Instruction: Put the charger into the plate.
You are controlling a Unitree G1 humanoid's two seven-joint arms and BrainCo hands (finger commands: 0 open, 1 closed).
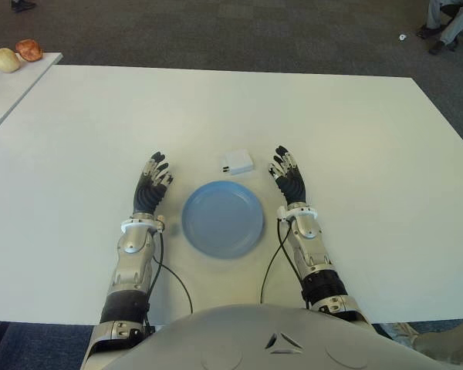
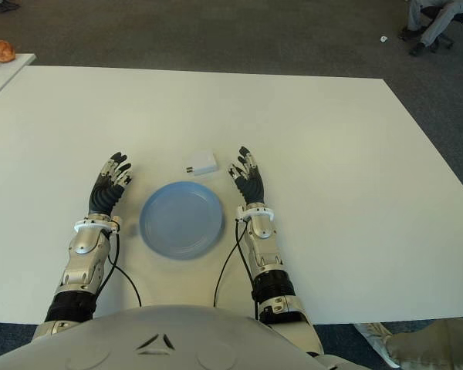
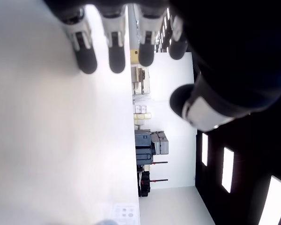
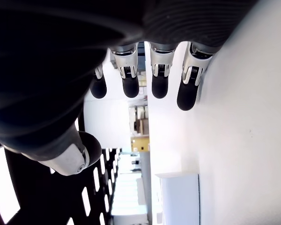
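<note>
Eye views: white table w/ a blue plate near the robot's edge, centred btwn both hands. Plate holds nothing. White charger lies flat on the table just beyond the plate's far rim, a bit toward the right side, not touching the plate. Right hand is just right of the charger, fingers stretched out & slightly spread, palm toward the plate; fingertips reach about level w/ the charger, small gap btwn them, no contact. It grips nothing. Left hand shows left of the plate, fingers also extended & loose, nothing in it; charger is well off to its right, across the plate's far edge. Far left: a second table w/ round food-like items on its corner. Top right: a person's legs on the carpet.

Left wrist view: left hand seen close, four fingers straight out over bare table, thumb apart from them. Nothing held. Charger small at the bottom edge of this view.

Right wrist view: right hand close up, four fingers straight, thumb off to one side, nothing btwn them. Charger shows past the fingertips, flat on the table, clear of the hand.
</note>
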